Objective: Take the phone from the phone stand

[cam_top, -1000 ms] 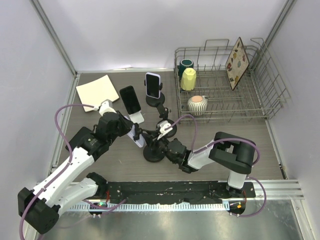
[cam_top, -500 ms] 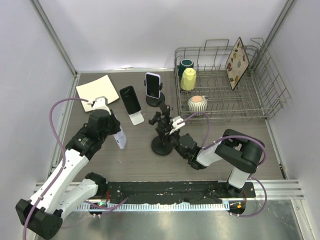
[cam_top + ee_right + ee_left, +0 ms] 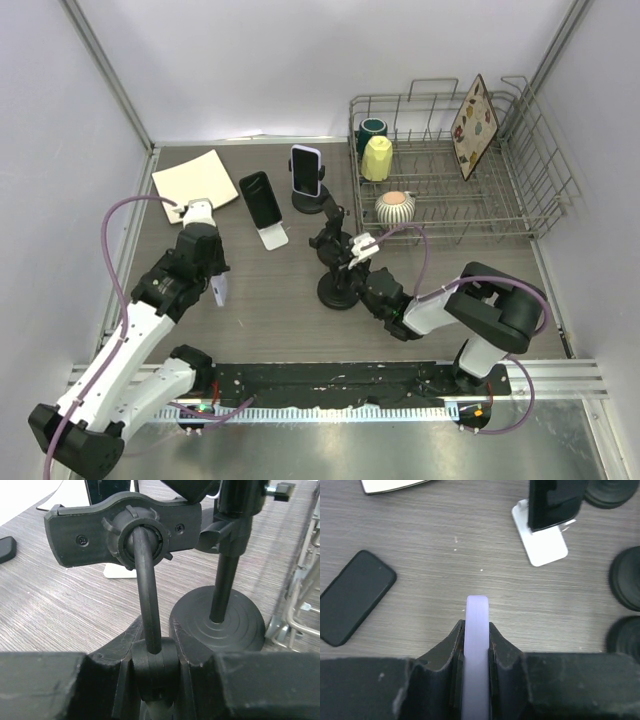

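Note:
A lavender-cased phone hangs edge-on in my left gripper, well left of the black phone stand. From the left wrist, the phone fills the gap between the shut fingers of the left gripper. My right gripper is shut on the stand's lower joint. The right wrist view shows the right gripper clamped on that joint, and the stand's clamp head above it holds nothing.
A black phone on a white stand and a phone on a second black stand stand behind. Another black phone lies flat on the table. A wire dish rack is at the back right, a beige pad at the back left.
My left gripper has carried the lavender phone away from the stand to the left. The stand has shifted to the right in my right gripper's hold.

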Tool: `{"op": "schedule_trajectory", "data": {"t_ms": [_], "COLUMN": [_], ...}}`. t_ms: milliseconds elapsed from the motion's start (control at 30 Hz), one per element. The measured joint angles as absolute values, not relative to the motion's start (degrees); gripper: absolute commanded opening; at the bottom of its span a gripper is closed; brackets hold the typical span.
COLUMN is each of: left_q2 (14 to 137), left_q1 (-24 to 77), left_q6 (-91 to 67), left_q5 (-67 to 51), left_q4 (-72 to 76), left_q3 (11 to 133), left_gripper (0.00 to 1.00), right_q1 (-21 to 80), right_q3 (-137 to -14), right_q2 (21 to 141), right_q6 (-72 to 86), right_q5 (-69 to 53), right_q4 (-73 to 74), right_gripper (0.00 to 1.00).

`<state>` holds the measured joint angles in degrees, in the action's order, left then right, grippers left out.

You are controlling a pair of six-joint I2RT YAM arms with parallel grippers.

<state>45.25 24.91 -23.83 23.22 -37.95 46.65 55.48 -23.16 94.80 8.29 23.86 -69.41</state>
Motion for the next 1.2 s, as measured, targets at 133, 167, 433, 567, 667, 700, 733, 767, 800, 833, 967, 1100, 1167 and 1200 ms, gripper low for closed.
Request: {"op": "schedule_trajectory", "data": {"t_ms": [133, 167, 433, 567, 667, 700, 733, 767, 800, 833, 967, 1100, 1167, 1200], "left_q2": [49.7, 51.6, 63.7, 70.9, 76.6, 78.7, 80.6, 82.6, 84.6, 86.7, 95.9, 103.7, 105.8, 106.3], "left_q1": [24.9, 24.9, 24.9, 24.9, 24.9, 24.9, 24.8, 24.7, 24.7, 24.7, 23.9, 21.0, 18.6, 17.5], "left_q6": [-23.8, -23.8, -23.5, -23.3, -23.3, -23.3, -23.3, -23.3, -23.3, -23.3, -23.6, -24.2, -24.6, -24.6], "left_q5": [27.4, 29.0, 35.8, 39.1, 41.5, 42.2, 42.8, 43.4, 44.1, 44.9, 47.7, 48.8, 49.0, 49.1], "left_q4": [-40.5, -41.3, -43.8, -44.9, -45.5, -45.9, -46.3, -46.9, -47.7, -48.2, -49.8, -50.3, -50.4, -50.6], "left_q3": [48.3, 49.0, 52.0, 53.9, 55.0, 55.4, 55.9, 56.4, 57.2, 58.1, 61.9, 63.9, 63.9, 63.9], "left_gripper": [0.00, 0.00, 0.01, 0.02, 0.03, 0.03, 0.04, 0.05, 0.05, 0.05, 0.04, 0.06, 0.06, 0.06], "right_q1": [55.5, 55.5, 55.7, 55.7, 55.7, 55.7, 55.7, 55.7, 55.7, 55.7, 55.7, 55.7, 55.7, 55.7], "right_q3": [-20.6, -20.1, -16.3, -14.2, -12.8, -12.5, -12.2, -12.1, -11.9, -11.6, -10.8, -10.2, -9.8, -9.6], "right_q2": [91.4, 90.7, 86.1, 84.6, 83.7, 83.5, 83.4, 83.2, 83.1, 83.1, 82.8, 82.7, 82.3, 82.0], "right_q6": [7.8, 7.7, 7.3, 6.1, 5.1, 4.8, 4.5, 4.3, 4.1, 3.9, 3.3, 2.9, 2.7, 2.5], "right_q5": [24.2, 24.3, 26.9, 28.9, 30.3, 30.6, 31.0, 31.3, 31.6, 31.9, 32.8, 33.8, 34.2, 34.5], "right_q4": [-67.6, -67.3, -66.0, -66.8, -67.7, -67.9, -68.1, -68.1, -68.3, -68.6, -69.4, -70.3, -70.3, -70.3], "right_gripper": [0.01, 0.01, 0.01, 0.01, 0.01, 0.01, 0.01, 0.01, 0.01, 0.01, 0.01, 0.01, 0.01, 0.01]}}
